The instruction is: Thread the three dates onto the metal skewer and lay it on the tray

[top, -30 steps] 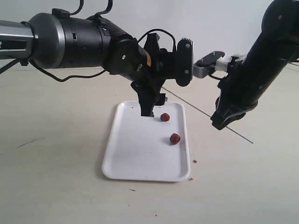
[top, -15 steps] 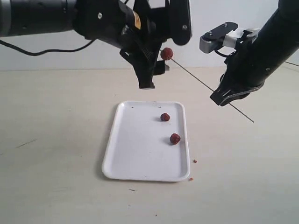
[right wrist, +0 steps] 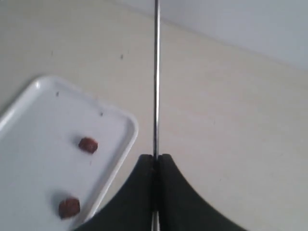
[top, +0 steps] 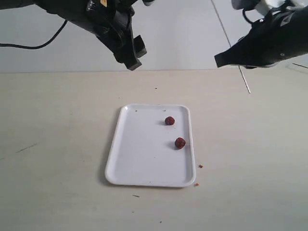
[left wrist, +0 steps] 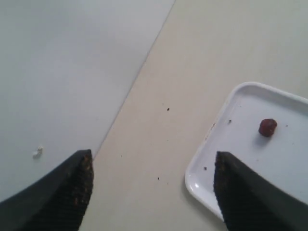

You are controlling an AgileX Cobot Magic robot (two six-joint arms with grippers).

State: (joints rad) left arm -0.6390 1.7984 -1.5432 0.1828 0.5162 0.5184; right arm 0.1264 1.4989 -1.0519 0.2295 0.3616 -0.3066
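Observation:
The white tray (top: 144, 159) lies flat on the table. Two of the dates rest on its right half, one (top: 170, 121) farther back and one (top: 180, 143) nearer. No other date shows in any view. My right gripper (top: 231, 48) hangs high at the upper right, shut on the metal skewer (top: 245, 82), which slants steeply up out of the picture. The right wrist view shows the skewer (right wrist: 156, 72) pinched in my right gripper (right wrist: 155, 158), beside the tray (right wrist: 43, 134). My left gripper (top: 137, 57) is high at the upper left, open and empty (left wrist: 151, 166).
Tiny reddish crumbs (top: 200, 166) lie on the tabletop just right of the tray's near corner. A pale wall stands behind the table. Two tray corners (left wrist: 192, 178) and a date (left wrist: 267, 127) show in the left wrist view.
Both arms have risen. The left gripper moved up and left away from the skewer. The skewer now stands steeper, and the date seen on it has left the picture.

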